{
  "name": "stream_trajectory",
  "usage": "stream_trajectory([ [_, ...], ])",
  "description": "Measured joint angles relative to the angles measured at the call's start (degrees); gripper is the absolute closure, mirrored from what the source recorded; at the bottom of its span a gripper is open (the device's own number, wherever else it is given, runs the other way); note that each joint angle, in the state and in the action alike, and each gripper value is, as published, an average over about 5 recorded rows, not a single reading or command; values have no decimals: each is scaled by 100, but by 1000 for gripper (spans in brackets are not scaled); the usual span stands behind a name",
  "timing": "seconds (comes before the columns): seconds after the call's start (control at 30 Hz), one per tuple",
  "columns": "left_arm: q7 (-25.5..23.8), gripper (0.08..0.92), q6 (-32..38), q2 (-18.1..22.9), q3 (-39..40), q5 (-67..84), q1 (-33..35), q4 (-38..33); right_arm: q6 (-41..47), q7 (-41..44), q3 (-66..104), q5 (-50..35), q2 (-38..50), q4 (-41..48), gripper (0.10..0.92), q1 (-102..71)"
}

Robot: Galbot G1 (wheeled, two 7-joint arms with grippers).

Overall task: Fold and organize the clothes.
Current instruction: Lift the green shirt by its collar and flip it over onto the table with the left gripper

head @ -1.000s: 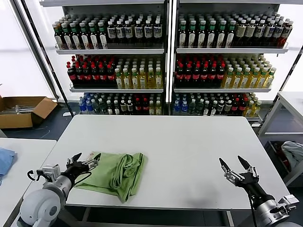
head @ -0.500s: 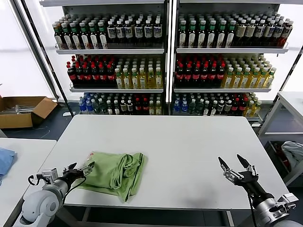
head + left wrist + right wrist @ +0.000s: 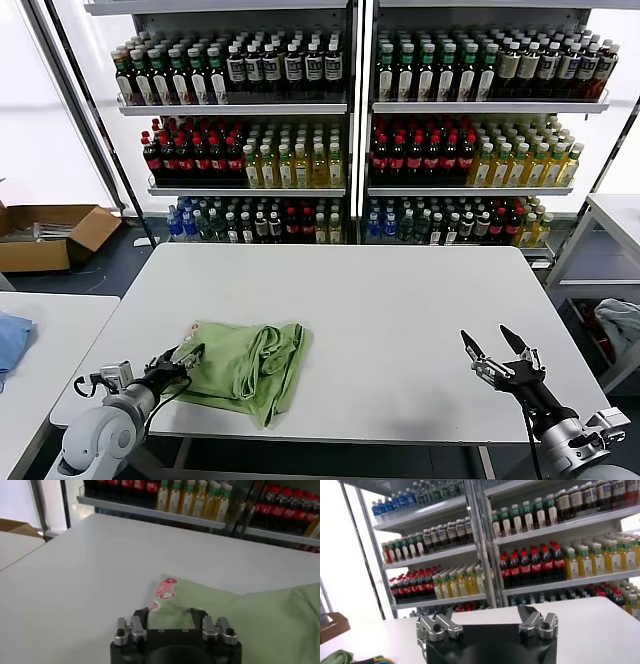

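One green shirt bundle (image 3: 245, 364) is lying soft and rumpled on the white table (image 3: 400, 300), at about 7 o'clock from the table's middle; a red-and-white print (image 3: 165, 589) is showing at its corner. The left gripper (image 3: 186, 359) is hovering at the bundle's 9 o'clock edge, fingers spread and holding nothing. The right gripper (image 3: 495, 352) is waiting at 4 o'clock, also spread wide. Two shelf units (image 3: 350, 110) are holding rows of bottles behind.
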State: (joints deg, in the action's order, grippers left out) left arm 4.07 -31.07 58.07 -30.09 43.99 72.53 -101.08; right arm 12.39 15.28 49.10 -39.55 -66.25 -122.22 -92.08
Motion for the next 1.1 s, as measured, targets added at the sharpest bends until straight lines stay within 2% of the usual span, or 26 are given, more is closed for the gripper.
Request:
stream_trajectory([
  [0.17, -44, 568, 3, 84, 96, -39, 23, -23, -1, 3, 48, -31, 20, -14, 203, -19],
  [0.43, 25, 816, 178, 231, 112, -229, 54, -106, -7, 15, -2, -31, 34, 15, 203, 17],
  [0.53, 96, 869, 315, 238, 75, -375, 113, -154, -7, 6, -38, -27, 21, 15, 203, 54],
  [0.8, 289, 875, 594, 111, -453, -505, 168, -208, -8, 7, -102, -32, 12, -5, 203, 93],
  [1.1, 415, 875, 629, -355, -1592, -335, 83, -21, -32, 34, -186, -36, -4, -12, 203, 120],
])
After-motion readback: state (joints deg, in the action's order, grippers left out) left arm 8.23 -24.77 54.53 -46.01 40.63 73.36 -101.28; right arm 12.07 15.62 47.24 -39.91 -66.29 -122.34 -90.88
